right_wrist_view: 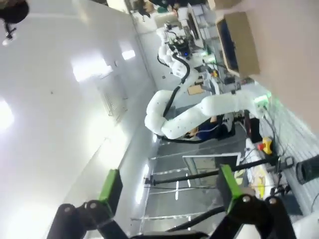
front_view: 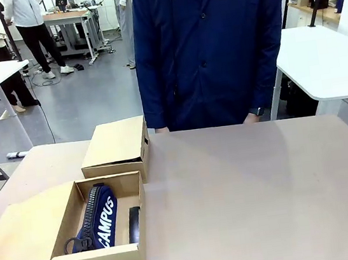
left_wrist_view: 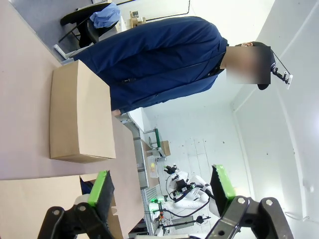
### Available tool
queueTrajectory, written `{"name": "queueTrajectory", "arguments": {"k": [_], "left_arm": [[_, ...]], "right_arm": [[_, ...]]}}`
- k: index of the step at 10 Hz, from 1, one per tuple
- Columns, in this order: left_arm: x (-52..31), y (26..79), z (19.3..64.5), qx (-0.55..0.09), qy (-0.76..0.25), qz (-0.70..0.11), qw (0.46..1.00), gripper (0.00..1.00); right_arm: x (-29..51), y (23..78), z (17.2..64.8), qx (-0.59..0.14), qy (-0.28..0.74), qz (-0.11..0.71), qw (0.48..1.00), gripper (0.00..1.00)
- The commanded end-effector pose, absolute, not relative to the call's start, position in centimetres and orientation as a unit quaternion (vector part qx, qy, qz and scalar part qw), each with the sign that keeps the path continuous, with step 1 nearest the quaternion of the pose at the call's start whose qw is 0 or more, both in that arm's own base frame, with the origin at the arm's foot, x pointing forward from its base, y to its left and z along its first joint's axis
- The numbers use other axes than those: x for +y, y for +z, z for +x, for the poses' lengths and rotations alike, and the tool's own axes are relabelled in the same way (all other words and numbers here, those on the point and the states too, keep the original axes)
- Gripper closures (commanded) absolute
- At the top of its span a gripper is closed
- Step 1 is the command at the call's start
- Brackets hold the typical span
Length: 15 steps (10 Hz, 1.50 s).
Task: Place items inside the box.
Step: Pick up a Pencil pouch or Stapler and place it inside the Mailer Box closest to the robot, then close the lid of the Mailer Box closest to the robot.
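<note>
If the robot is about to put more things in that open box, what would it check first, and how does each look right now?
1. Open box lid folded back: ok.
2. Room left in it beside the navy CAMPUS pouch and the black item: ok, though tight.
3. Left gripper open, nothing between its pads: ok.
4. Right gripper open and empty: ok.
5. Next item within reach on the table: not ok.
6. Closed box contents: cannot tell.

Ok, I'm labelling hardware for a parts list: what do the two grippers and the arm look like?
Both the left gripper and right gripper have black linkage fingers with bright green pads. The white arm farther off is smooth, rounded and jointed.
</note>
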<state>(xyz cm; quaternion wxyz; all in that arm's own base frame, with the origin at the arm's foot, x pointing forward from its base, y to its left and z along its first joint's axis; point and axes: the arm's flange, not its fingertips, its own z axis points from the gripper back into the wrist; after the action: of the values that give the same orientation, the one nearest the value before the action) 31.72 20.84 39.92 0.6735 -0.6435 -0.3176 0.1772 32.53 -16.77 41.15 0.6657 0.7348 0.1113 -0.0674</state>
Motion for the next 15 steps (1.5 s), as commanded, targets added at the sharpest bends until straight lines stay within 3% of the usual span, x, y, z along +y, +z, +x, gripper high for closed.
{"name": "queueTrajectory", "arguments": {"k": [1,10,11,12,13,14,15], "left_arm": [[20.7,40.0,31.4,-0.32,0.168,-0.644,0.674,0.0],[20.8,39.9,31.7,-0.318,0.177,-0.643,0.674,0.0],[19.2,41.5,31.3,-0.325,0.066,-0.672,0.662,0.0],[15.3,43.0,31.1,-0.294,-0.124,-0.686,0.653,0.0],[10.9,43.6,30.4,-0.249,-0.241,-0.688,0.637,0.0],[6.8,43.7,29.4,-0.244,-0.351,-0.659,0.618,0.0],[3.9,43.3,28.6,-0.297,-0.46,-0.591,0.593,0.0]], "right_arm": [[-15.5,42.5,32.6,0.147,-0.082,0.722,0.671,0.0],[-15.5,42.5,32.6,0.147,-0.082,0.722,0.671,0.0],[-15.5,42.5,32.6,0.147,-0.082,0.722,0.671,0.0],[-15.5,42.5,32.6,0.147,-0.082,0.722,0.671,0.0],[-15.5,42.5,32.6,0.147,-0.082,0.722,0.671,0.0],[-15.5,42.5,32.6,0.147,-0.082,0.722,0.671,0.0],[-15.5,42.5,32.6,0.147,-0.082,0.722,0.671,0.0]]}}
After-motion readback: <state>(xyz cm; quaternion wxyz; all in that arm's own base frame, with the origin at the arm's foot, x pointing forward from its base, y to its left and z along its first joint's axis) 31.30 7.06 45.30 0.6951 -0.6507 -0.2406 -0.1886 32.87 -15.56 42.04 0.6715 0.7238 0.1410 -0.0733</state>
